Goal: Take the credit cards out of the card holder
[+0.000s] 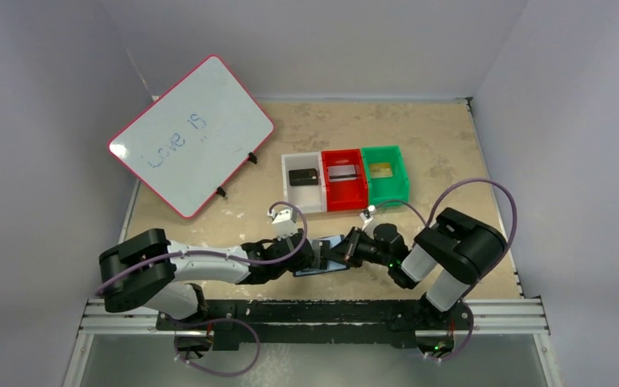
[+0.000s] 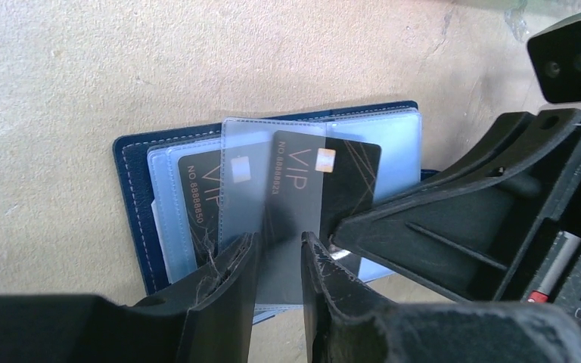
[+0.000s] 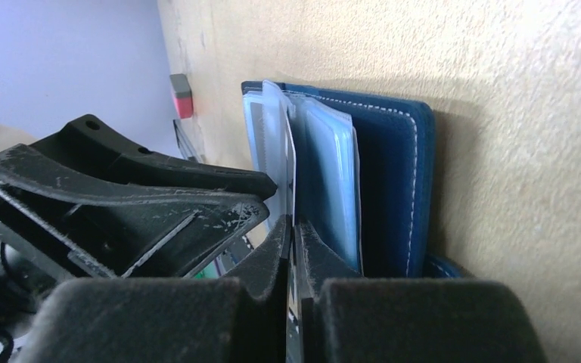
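Note:
The navy card holder lies open on the table between my two grippers. A black credit card sticks partway out of a clear pocket, and a second black card sits in the pocket to its left. My left gripper has its jaws a little apart, tips resting on the clear pocket and pinching nothing. Seen from the right wrist, my right gripper is shut on the thin edge of the black card beside the blue pockets.
Behind the holder stand a white bin with a black card, a red bin with a silver card and a green bin with a gold card. A whiteboard leans at back left. A pink eraser is nearby.

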{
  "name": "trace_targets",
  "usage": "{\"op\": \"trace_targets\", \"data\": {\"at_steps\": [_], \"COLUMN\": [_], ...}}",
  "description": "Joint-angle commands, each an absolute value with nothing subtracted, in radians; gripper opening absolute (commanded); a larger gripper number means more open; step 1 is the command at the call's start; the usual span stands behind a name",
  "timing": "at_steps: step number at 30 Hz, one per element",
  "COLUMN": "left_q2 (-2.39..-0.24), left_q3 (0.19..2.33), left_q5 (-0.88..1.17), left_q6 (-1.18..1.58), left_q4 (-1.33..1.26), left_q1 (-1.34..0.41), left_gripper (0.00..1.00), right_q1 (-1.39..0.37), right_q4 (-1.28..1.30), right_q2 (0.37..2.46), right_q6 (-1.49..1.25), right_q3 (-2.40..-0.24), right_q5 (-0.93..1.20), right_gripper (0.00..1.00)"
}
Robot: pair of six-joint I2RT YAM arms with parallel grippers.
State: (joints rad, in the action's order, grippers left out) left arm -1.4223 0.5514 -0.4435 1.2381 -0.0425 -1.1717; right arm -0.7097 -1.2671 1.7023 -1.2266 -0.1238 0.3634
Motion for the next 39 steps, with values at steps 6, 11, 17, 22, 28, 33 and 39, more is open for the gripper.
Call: {"op": "trace_targets", "data": {"at_steps": [6, 11, 17, 22, 28, 33, 39], "left_q2": [-1.403, -1.390, -1.367, -1.314, -1.263, -1.221, -1.180], "left_q3": [0.523, 0.523, 0.537, 0.579, 0.706, 0.783, 0.909], "left_q5": [-0.461, -0.461, -0.457, -0.490, -0.567, -0.580, -0.586], "left_q6": [1.229, 1.228, 1.217, 1.201, 1.144, 1.080, 0.970], "left_q4": [0.049, 0.048, 0.054, 0.108, 0.274, 0.378, 0.549], "left_q1": [-1.172, -1.172, -1.172, -1.172, -1.164, -1.087, -0.913], "left_gripper": [0.27, 0.28, 0.29, 0.34, 0.47, 0.60, 0.71], "right_q1": [-0.713, -0.713, -0.713, -0.713, -0.713, -0.713, -0.713], "right_q4": [-0.981, -0.771, -0.408, -0.149, 0.025, 0.039, -0.032], "right_q2": [1.506, 1.367, 1.089, 0.809, 0.674, 0.702, 0.814], "right_q6": [-1.176, -1.146, -1.089, -1.039, -0.949, -0.835, -0.623], "right_q3": [-0.127, -0.156, -0.221, -0.289, -0.403, -0.498, -0.613], "right_q5": [0.273, 0.208, 0.075, -0.051, -0.166, -0.200, -0.194], "right_gripper": [0.00, 0.00, 0.00, 0.00, 0.00, 0.00, 0.00]}}
